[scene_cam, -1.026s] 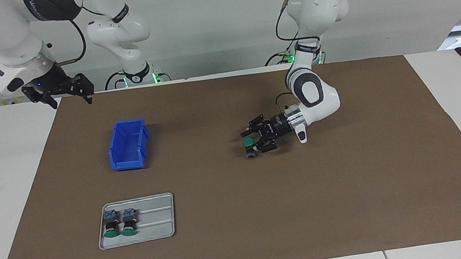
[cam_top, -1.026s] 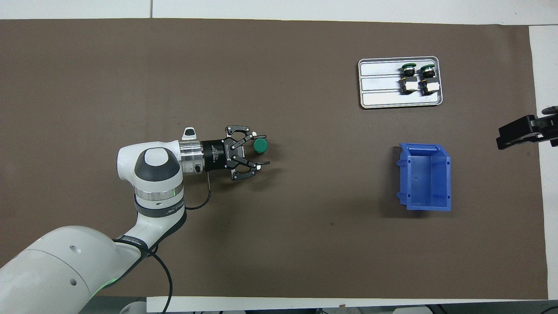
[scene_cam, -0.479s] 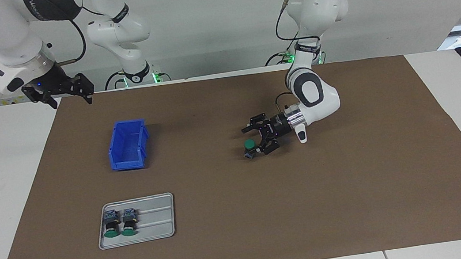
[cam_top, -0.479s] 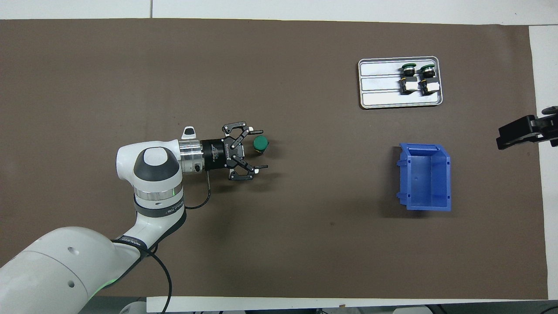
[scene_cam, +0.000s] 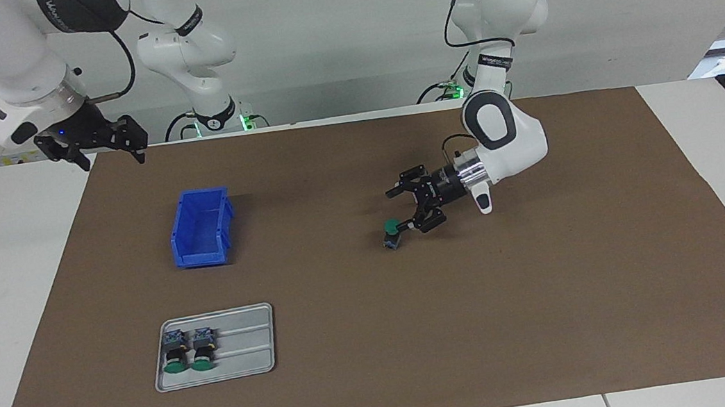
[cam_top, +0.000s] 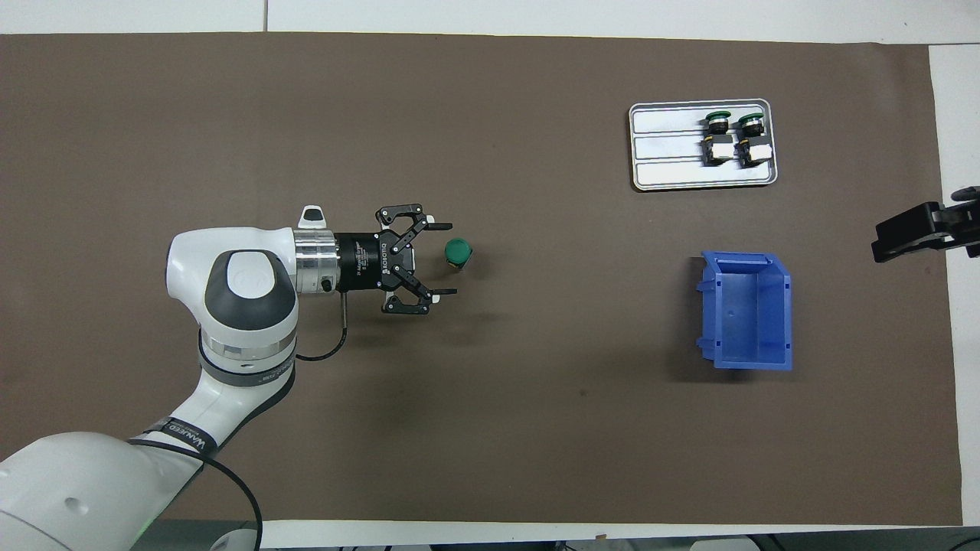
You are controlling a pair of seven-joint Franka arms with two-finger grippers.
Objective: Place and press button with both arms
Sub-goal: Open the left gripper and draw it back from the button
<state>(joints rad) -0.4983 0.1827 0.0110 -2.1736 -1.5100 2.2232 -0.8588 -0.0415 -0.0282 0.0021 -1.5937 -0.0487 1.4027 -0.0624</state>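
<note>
Green cap up, the button [scene_cam: 392, 233] stands on the brown mat [scene_cam: 556, 290] near the middle of the table, upright on its block base, long axis vertical. Take the button as the landmark for everything else.

Just beside it, toward the left arm's end of the table, sits the left gripper [scene_cam: 409, 210], low over the mat and pointing sideways at the button. Its fingers are spread wide and nothing is between them; in the overhead view the green cap shows clear of both fingertips, just off their open mouth. Released, then, and the button stands free.

Well apart from the button, up in the air over the mat's edge at the right arm's end of the table, hangs the right gripper [scene_cam: 94, 142], empty and open too. That arm waits.

So the placing looks done and the pressing is what's left. The cap faces straight up, so a press has to come down along that vertical axis. The left gripper is by far the nearer, but it lies a little higher than the button and off to its side, not right above it.

Also toward the right arm's end from the button: a blue bin [scene_cam: 201, 228], and farther from the robots a grey tray [scene_cam: 250, 358] holding two more buttons [scene_cam: 188, 350] lying on their sides.
</note>
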